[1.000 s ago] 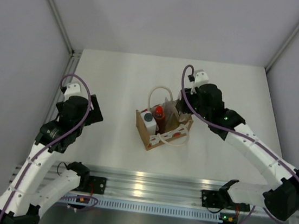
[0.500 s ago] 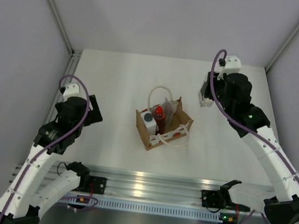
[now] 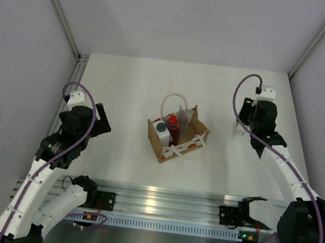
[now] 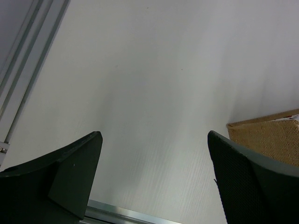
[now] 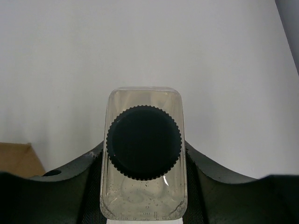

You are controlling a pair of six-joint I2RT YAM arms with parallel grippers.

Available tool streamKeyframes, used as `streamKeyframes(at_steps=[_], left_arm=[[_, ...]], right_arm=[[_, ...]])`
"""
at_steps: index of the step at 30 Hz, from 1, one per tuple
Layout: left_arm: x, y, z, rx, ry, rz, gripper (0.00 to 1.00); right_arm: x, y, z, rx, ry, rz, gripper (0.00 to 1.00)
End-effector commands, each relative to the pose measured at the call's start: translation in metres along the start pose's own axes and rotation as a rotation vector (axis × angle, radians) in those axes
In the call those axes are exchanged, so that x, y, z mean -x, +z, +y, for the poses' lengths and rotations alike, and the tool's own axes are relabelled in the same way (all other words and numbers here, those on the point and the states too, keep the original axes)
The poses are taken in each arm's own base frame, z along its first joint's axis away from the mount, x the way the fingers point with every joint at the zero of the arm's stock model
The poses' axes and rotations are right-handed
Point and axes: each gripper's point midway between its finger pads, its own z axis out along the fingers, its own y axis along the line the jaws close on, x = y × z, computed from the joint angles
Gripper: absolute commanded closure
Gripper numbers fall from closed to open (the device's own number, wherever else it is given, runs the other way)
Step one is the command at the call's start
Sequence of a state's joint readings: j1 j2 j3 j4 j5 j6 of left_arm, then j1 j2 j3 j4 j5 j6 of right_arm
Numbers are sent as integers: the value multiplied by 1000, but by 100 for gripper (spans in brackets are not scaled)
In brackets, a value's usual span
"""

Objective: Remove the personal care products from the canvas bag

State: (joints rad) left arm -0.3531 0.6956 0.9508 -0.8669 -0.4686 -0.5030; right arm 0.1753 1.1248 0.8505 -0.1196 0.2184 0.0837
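The canvas bag (image 3: 186,135) stands open at the table's middle, one rope handle up and the other flopped over the front. Inside it stand a white bottle with a grey cap (image 3: 161,128), a red bottle (image 3: 173,124) and a pale flat tube (image 3: 183,115). My right gripper (image 3: 241,124) is at the table's right side, well clear of the bag, shut on the clear bottle with the dark cap (image 3: 237,128). In the right wrist view the bottle (image 5: 144,142) sits cap-up between my fingers, with the gripper (image 5: 144,163) closed on its sides. My left gripper (image 3: 101,118) is open and empty left of the bag (image 4: 275,140).
An aluminium rail (image 3: 159,195) runs along the near edge. Grey walls close in the left, back and right. A bag corner (image 5: 16,158) shows at the lower left of the right wrist view.
My right gripper has lifted the clear bottle out of the bag and carried it right, then lower, toward the right side of the table. The left arm has barely moved.
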Motion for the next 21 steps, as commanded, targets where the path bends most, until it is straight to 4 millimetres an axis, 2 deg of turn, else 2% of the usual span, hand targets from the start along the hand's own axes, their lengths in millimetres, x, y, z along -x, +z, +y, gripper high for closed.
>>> streamKeyframes(at_steps=[1,6,9,12,13,14,15,16,17,18,19,21], left_arm=[[8,1,-4,-13,-29,-33,1],[9,2,-5,-14,-26,-29,1],[13,-1,-7,-23,-28,-33,1],[20,-13,-25,-125,-95,-29,1],[21,-17,-34,-168,-128,-16,1],[17,-18,-47,-223,-132,25,1],[14,-17,-52,-238,-132,48,1],[11,-15,-57,-250,-124,69,1],[7,-15,-62,-264,-109,88,1],[2,-13,-65,-265,-99,108,1],[-2,-14,-68,-269,-123,120,1],[-8,-23,-79,-313,-157,138,1]], right_arm=[[76,4,8,79,111,-397,100],[33,29,6,48,95,-286,100],[19,30,3,32,104,-247,100],[7,29,2,22,108,-198,67],[8,28,1,19,107,-192,38],[9,25,-3,0,119,-192,29],[6,23,-5,-12,119,-180,24],[7,20,-7,-23,124,-178,16],[13,14,-13,-51,142,-192,11],[7,9,-17,-71,139,-154,9],[17,4,-21,-96,149,-160,8],[25,-9,-35,-171,182,-159,5]])
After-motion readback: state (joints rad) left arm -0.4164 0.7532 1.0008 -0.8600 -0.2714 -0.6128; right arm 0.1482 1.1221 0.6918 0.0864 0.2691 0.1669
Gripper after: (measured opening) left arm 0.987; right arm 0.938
